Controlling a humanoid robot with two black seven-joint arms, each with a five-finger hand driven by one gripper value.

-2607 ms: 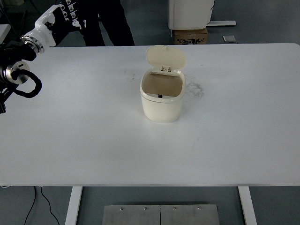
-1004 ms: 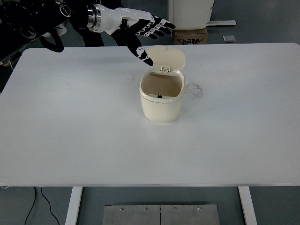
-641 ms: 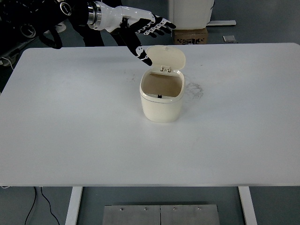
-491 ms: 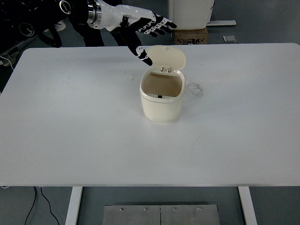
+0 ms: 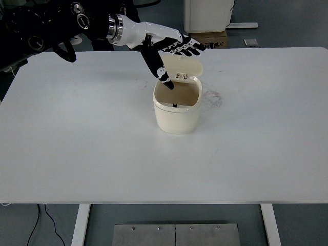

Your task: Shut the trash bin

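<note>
1. Task status: not done. Trash bin [image 5: 177,106] open, lid [image 5: 183,64] standing up off the rear hinge, inside visible
2. Left hand [image 5: 166,45] is over the lid/back rim area, coming in from upper left. Fingers spread flat, holding nothing. Four fingertips [image 5: 190,48] fan out over the lid top, thumb angles down w/ its tip over the bin's opening, just in front of the left rear rim
3. Can't tell if hand actually touches the lid; looks on or just above it
4. Right hand not in view
5. Left to do, my read: push lid fwd + down over the opening till it seats. Lid looks near upright, maybe leaning slightly fwd, so most of the swing is still ahead
6. Bin location: roughly mid desk [image 5: 77,143], a bit toward the far side, standing upright, nothing else near it on the top
7. Bin look: small, cream/off-white, rounded-square body w/ a lighter rim band. Interior tan/brown, appears empty. Small dark latch bit at the front inner rim, two hinge tabs at the base of the lid
8. Lid is rounded, same cream colour, looks like light plastic
9. Faint grey smudges on desk right of the bin, not relevant
10. Risk guess: bin is light, a push too far fwd could slide or tip it; press should go mostly down
</note>
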